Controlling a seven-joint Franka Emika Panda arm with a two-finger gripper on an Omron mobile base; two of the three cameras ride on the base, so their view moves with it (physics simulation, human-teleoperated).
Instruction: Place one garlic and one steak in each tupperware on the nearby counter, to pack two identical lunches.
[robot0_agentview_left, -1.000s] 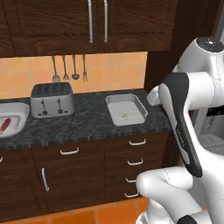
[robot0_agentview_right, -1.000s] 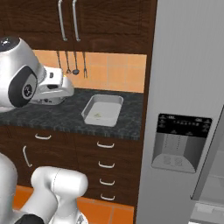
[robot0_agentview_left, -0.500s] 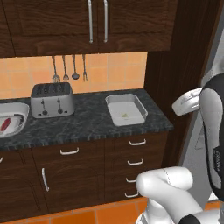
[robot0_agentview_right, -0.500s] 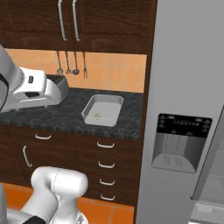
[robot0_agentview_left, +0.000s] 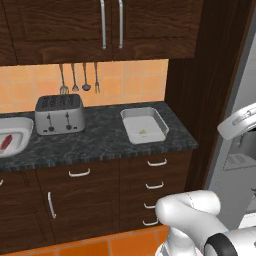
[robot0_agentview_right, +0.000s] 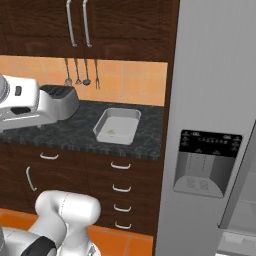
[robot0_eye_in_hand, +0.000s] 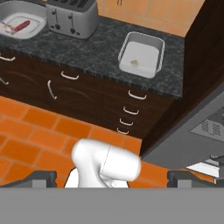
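Left base view: on the black speckled counter (robot0_agentview_left: 100, 140), the rectangular tupperware (robot0_agentview_left: 145, 125) near the right end holds one garlic (robot0_agentview_left: 143, 132); the rounded tupperware (robot0_agentview_left: 12, 140) at the left edge holds a steak (robot0_agentview_left: 5, 143), beside the toaster (robot0_agentview_left: 59, 114).

Right base view: utensils (robot0_agentview_right: 80, 72) hang on orange tile.

Hand view: the gripper (robot0_eye_in_hand: 111, 177), spread wide and empty, hangs over the orange floor (robot0_eye_in_hand: 35, 131), well apart from the counter, apparently between fetches.
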